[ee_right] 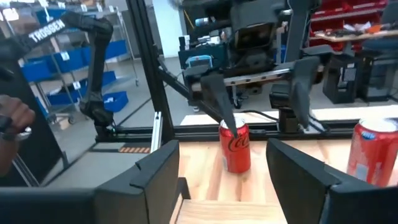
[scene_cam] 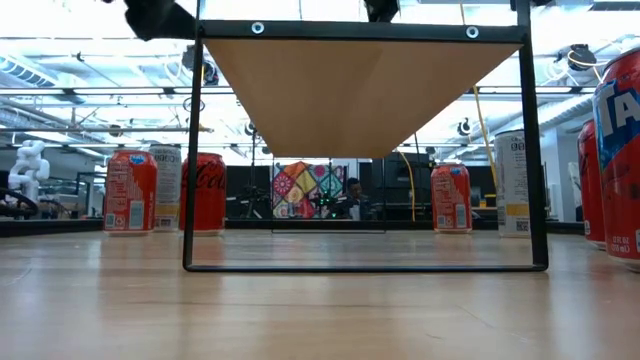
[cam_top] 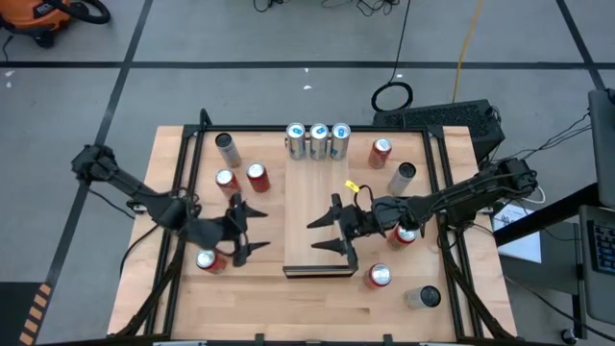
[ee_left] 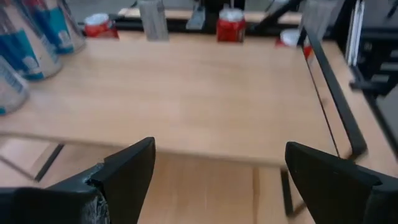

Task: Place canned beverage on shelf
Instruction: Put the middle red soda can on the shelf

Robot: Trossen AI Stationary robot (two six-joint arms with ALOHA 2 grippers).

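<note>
Both grippers were open and empty: left gripper point(cam_top: 252, 234) wide, right gripper point(cam_top: 332, 235) narrower. A red can point(cam_top: 209, 259) stood at lower left, apparently nearest the left gripper, beside the shelf point(cam_top: 317, 207).

We note the shelf point(cam_top: 317, 207): a long pale wood panel, grain running lengthwise, raised on a thin black frame, bare along most of its length. Three blue-and-silver cans point(cam_top: 317, 140) stand upright in a row at its far end, touching side by side. Red cans point(cam_top: 257, 177) and silver cans point(cam_top: 227, 150) stand scattered on the tabletop on both sides; one silver can point(cam_top: 422, 298) stands upright at the near right.
</note>
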